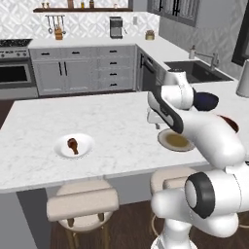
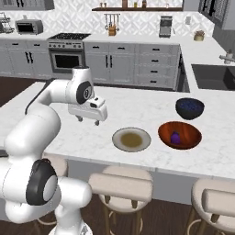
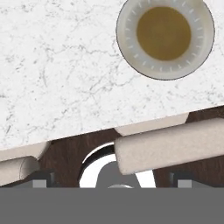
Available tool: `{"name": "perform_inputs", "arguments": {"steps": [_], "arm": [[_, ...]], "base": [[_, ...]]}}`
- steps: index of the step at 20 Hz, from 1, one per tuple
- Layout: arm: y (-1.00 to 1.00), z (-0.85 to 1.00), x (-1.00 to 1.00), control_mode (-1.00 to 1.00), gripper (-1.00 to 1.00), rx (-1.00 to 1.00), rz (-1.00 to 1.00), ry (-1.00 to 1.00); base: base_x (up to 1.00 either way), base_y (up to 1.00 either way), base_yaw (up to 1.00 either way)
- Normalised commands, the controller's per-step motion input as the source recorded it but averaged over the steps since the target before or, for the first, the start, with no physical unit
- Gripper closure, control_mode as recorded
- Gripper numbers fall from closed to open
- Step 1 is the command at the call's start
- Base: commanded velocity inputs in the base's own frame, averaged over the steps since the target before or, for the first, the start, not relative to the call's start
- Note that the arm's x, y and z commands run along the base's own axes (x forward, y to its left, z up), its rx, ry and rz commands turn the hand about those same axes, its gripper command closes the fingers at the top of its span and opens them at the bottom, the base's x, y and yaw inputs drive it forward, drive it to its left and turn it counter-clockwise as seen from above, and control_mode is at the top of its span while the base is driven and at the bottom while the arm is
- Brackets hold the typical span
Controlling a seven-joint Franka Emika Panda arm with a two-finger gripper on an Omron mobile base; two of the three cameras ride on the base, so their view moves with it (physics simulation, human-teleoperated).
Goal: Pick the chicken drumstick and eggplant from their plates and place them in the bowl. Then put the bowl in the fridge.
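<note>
The tool (image 2: 88, 119) hangs with jaws wide and empty above the worktop (image 2: 137, 110). The eggplant (image 2: 175, 137) already lies in the bowl (image 2: 180, 134), right beside the tan plate (image 2: 131, 139). The drumstick (image 1: 73, 144) waits on the white plate (image 1: 74, 146), well off to the tool's other side. A pinch on its thin bone end could let it roll or slip free.

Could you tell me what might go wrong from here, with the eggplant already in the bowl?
1. The chicken drumstick lies on the white plate, far from the open gripper; a long reach could miss it.
2. The reddish-brown bowl, holding the eggplant, sits close to the navy bowl and tan plate; carrying the drumstick over might bump them.
</note>
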Motion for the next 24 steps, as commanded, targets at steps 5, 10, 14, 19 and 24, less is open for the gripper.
{"name": "perform_inputs", "arguments": {"steps": [5,10,14,19,24], "arm": [[0.0,0.0,0.0,1.0,-1.0,0.0,0.0,0.0],[0.0,0.0,0.0,1.0,-1.0,0.0,0.0,0.0],[0.18,0.0,0.2,-1.0,-1.0,0.0,0.0,0.01],[0.96,-0.03,0.19,-1.0,-1.0,-0.02,0.0,0.01],[1.0,-0.03,0.3,-1.0,-1.0,-0.03,0.0,0.0]], "base": [[0.54,-0.17,0.0],[0.43,-0.09,0.0],[0.1,0.0,0.0],[0.0,0.0,0.0],[0.0,0.0,0.0]]}}
